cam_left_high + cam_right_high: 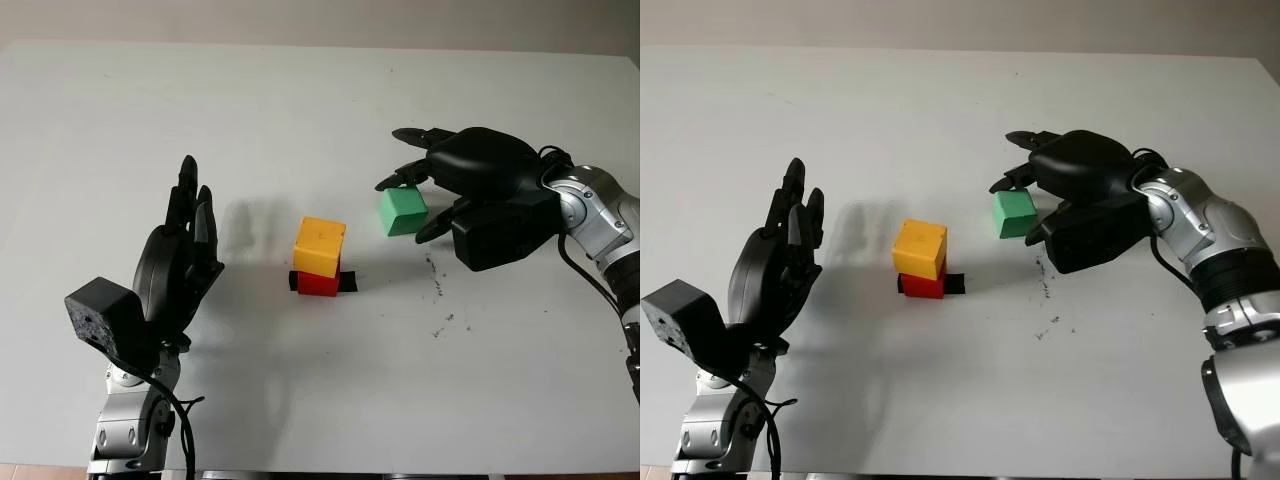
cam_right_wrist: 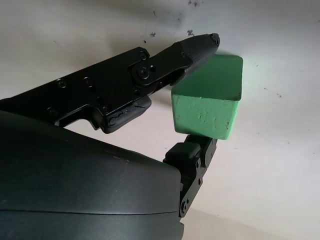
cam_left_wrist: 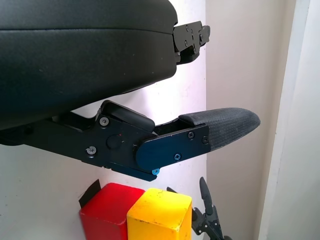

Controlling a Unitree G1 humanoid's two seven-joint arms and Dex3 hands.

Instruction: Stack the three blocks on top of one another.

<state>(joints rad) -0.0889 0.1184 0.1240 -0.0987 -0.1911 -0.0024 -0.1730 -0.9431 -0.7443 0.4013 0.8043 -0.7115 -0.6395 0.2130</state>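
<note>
Right hand open around the green block, with the yellow block already on the red one.

At right of centre in the head views, the right hand (image 1: 425,205) holds its black fingers (image 2: 192,50) open around the green block (image 1: 402,211), one fingertip touching the block's upper edge and the thumb near its opposite side. I cannot tell whether the block is sitting on the white table (image 1: 300,100) or lifted off it. Just left of it, near the middle of the frame, the yellow block (image 1: 320,246) sits slightly askew on top of the red block (image 1: 318,284), which rests on a small black patch (image 1: 346,281). At lower left, the left hand (image 1: 180,255) is open and holds nothing, palm turned toward the two-block stack and well apart from it. Dark specks (image 1: 437,290) dot the table at lower right of the green block.
</note>
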